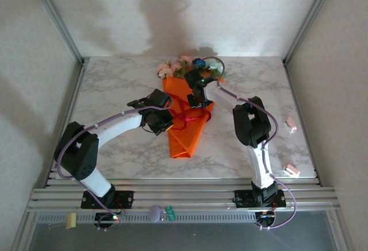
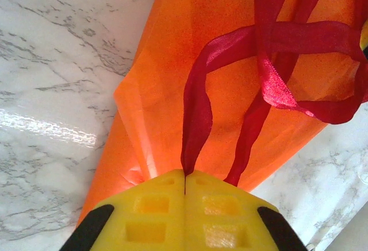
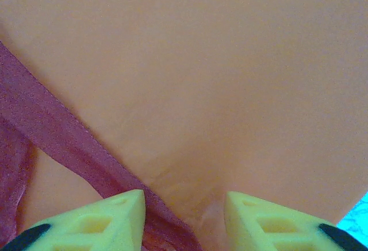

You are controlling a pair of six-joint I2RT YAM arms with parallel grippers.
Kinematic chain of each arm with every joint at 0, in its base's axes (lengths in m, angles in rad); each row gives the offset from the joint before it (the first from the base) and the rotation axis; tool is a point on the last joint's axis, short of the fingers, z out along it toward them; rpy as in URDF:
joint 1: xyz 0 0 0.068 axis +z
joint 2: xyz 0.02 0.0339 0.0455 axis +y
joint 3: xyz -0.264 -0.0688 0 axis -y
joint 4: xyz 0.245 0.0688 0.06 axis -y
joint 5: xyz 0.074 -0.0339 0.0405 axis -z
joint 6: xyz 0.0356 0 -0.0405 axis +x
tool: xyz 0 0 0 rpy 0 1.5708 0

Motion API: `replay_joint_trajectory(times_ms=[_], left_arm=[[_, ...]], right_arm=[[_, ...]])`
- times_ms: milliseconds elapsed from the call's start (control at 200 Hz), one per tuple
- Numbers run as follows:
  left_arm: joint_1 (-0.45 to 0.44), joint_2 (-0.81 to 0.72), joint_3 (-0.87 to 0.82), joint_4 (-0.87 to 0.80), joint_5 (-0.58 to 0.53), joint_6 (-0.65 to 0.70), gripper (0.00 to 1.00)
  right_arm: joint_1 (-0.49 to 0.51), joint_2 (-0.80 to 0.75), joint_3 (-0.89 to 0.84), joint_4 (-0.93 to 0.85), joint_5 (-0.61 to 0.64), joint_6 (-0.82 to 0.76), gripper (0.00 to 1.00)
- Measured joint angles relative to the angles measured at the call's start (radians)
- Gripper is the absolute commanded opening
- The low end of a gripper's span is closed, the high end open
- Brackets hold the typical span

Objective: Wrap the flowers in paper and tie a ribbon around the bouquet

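The bouquet (image 1: 185,130) lies mid-table as an orange paper cone, its tip toward the arms and the flowers (image 1: 187,66) sticking out of the far end. A red ribbon (image 1: 183,118) loops across the cone's middle. My left gripper (image 1: 169,118) sits at the cone's left side. In its wrist view, the left gripper (image 2: 185,176) is shut on one strand of ribbon (image 2: 198,90) over the paper (image 2: 167,73). My right gripper (image 1: 199,98) hovers over the cone's upper part. The right gripper (image 3: 184,216) stands open just above the paper (image 3: 201,61), with a ribbon (image 3: 57,136) strand running between its fingers.
Two small pink pieces (image 1: 291,124) (image 1: 292,170) lie near the right edge of the marble table (image 1: 115,90). Cage walls close in the left, right and back. Metal rails (image 1: 184,196) run along the near edge by the arm bases.
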State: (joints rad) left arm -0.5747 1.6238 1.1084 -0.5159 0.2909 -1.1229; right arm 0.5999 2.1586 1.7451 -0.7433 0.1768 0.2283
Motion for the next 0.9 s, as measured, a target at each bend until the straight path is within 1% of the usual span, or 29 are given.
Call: replay_joint_trajectory(times_ms=[375, 716, 901], left_arm=[[0.0, 0.0, 0.0, 0.0, 0.001, 0.0, 0.0], [0.0, 0.0, -0.001, 0.002, 0.002, -0.001, 0.0], [0.0, 0.0, -0.007, 0.008, 0.002, -0.004, 0.0]], right_arm=[[0.0, -0.012, -0.023, 0.005, -0.044, 0.008, 0.46], [0.003, -0.006, 0.017, 0.015, -0.039, 0.022, 0.51], [0.022, -0.006, 0.045, 0.014, -0.039, 0.012, 0.55]])
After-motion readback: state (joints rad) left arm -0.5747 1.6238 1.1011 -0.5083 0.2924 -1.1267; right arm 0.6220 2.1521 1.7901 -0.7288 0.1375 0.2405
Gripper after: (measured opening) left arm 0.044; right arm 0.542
